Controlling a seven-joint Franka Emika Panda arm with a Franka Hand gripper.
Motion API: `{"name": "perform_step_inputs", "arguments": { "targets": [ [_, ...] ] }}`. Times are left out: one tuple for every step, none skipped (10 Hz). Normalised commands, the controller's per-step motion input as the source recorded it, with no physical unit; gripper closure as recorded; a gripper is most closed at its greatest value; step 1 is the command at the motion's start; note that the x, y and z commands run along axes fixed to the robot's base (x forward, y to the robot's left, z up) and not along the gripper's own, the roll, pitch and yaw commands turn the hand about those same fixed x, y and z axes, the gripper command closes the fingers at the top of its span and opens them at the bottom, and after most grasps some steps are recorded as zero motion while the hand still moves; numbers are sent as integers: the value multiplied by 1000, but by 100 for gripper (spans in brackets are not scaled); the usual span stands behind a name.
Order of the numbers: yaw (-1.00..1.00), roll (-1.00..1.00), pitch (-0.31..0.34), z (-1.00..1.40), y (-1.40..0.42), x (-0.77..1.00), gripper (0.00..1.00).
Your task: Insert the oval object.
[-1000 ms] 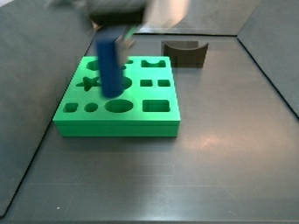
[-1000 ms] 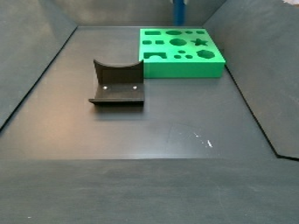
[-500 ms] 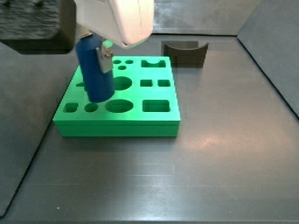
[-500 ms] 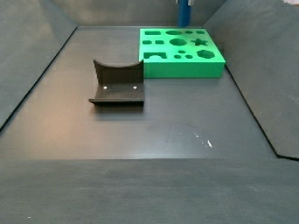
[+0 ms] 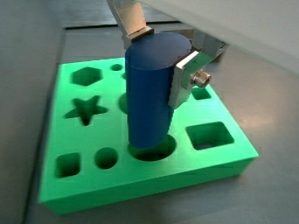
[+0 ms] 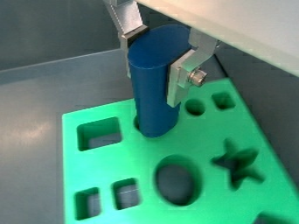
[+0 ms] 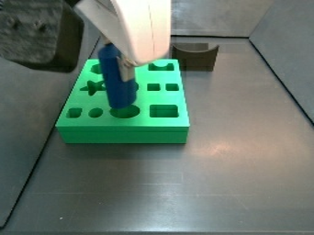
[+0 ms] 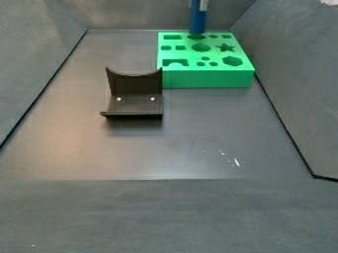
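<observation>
The oval object, a tall blue peg (image 5: 149,101), stands upright between my gripper's (image 5: 162,59) silver fingers (image 5: 187,77). The gripper is shut on its upper part. The peg's lower end hangs just above the large oval hole (image 5: 152,152) in the front row of the green block (image 5: 70,188). The whole peg is still above the block. The other wrist view shows the same grip (image 6: 158,57) on the peg (image 6: 155,96). In a side view the peg (image 7: 117,83) hangs over the block (image 7: 123,128) under the white gripper (image 7: 114,57). In the other side view the peg (image 8: 199,20) hangs over the block (image 8: 205,69) at the back.
The green block has several other holes: a star (image 5: 82,109), a hexagon (image 5: 82,76), a square (image 5: 212,135). The fixture (image 8: 132,94) stands on the grey floor apart from the block, and shows in both side views (image 7: 196,53). Dark walls enclose the floor.
The gripper has carried the peg across above the block and lowered it. Its lower end still hangs above the block, now close over the oval hole.
</observation>
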Motion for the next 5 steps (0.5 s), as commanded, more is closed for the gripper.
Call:
{"name": "perform_step_inputs", "arguments": {
  "targets": [
    [-1000,0,0,-189,0,0,100],
    [-1000,-11,0,-191,0,0,100],
    [-966,-124,0,-91,-54,0,100],
    [-894,-183,0,-6,-74,0,100],
    [-814,-276,0,-40,-54,0,100]
  ]
}}
